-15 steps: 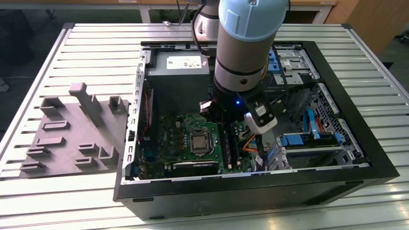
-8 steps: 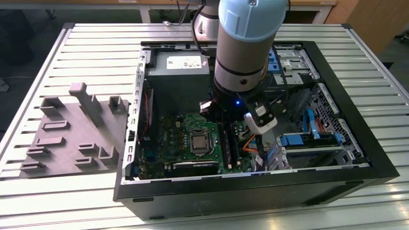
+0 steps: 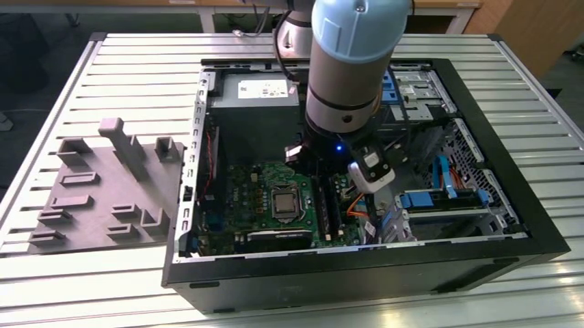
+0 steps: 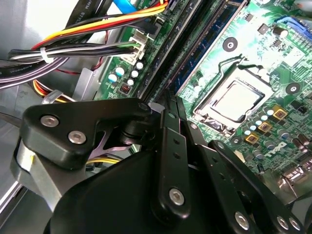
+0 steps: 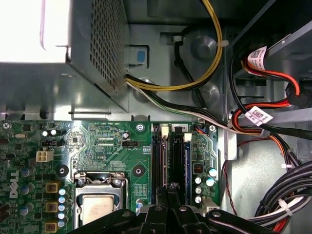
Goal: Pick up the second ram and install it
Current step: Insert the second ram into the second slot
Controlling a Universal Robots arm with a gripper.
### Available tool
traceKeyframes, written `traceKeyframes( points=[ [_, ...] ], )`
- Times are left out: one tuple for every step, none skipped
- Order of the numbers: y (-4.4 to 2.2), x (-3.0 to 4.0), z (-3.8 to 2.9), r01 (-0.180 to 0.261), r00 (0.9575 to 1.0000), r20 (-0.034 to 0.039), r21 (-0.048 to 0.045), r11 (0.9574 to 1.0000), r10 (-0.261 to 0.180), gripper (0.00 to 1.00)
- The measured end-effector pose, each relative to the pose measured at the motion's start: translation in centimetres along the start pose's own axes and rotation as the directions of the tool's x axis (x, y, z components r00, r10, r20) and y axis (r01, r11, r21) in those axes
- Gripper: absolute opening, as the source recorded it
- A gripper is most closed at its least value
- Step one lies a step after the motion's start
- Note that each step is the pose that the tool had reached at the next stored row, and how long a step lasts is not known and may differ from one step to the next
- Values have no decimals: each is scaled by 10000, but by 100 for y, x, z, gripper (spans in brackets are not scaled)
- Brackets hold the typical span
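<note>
- Gripper (image 5: 170,187) is sitting low inside the computer case (image 3: 365,263). Its fingers (image 4: 168,146) are drawn narrow, with the tips pinched together just over the memory slots (image 5: 157,161).
- Memory board (image 5: 178,163) is standing on edge in one slot, running straight away from the fingertips. It is showing as long, thin and dark blue-green with a paler edge in both wrist views (image 4: 214,41).
- Can't tell whether the tips are touching the board or sitting just beside it.
- In the exterior view the board (image 3: 327,205) is lying just to that view's right of the processor socket (image 3: 286,203), under the arm (image 3: 351,61).
- Count: I'm making out one board for certain. The black slots are lying side by side in one row, and their exact number isn't clear past the fingers.
- One processor socket (image 5: 100,204) with a silver lid is sitting near the slots on the green motherboard (image 5: 97,146).
- One yellow-and-black cable bundle (image 5: 195,83) is looping beyond the slots, and red cables (image 5: 273,73) are running off to the side.
- One perforated metal power supply box (image 5: 53,63) is sitting past the motherboard.
- The case is lying open on a slatted metal table (image 3: 137,68).
- One grey moulded holder block (image 3: 100,198) is lying on the table right beside the case, on the exterior view's left.
</note>
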State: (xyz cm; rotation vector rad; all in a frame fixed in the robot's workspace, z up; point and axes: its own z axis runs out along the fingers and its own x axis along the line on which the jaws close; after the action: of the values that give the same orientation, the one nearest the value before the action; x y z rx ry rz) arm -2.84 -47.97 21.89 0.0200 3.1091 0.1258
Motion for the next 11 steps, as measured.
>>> traceKeyframes(
  points=[
    [0, 0, 6, 0, 10000, 0, 1, 10000, 0, 12],
    [-1, 0, 12, 0, 10000, 0, 0, 10000, 0, 12],
    [-1, 1, 18, -1, 10000, 0, 0, 10000, 1, 12],
    [-2, 1, 21, 0, 10000, -1, 2, 10000, 0, 12],
    [-2, 1, 21, 0, 10000, -1, 3, 10000, 0, 12],
    [-2, 1, 22, 0, 10000, -1, 3, 10000, 0, 12],
    [-2, 1, 22, 0, 10000, -1, 3, 10000, 0, 12],
    [-2, 1, 23, 0, 10000, 0, 2, 10000, 0, 12],
    [-2, 1, 23, 0, 10000, 0, 1, 10000, 0, 12],
    [-2, 1, 23, 0, 10000, 0, 1, 10000, 0, 12],
    [-2, 1, 23, 0, 10000, 0, 1, 10000, 0, 12]
  ],
)
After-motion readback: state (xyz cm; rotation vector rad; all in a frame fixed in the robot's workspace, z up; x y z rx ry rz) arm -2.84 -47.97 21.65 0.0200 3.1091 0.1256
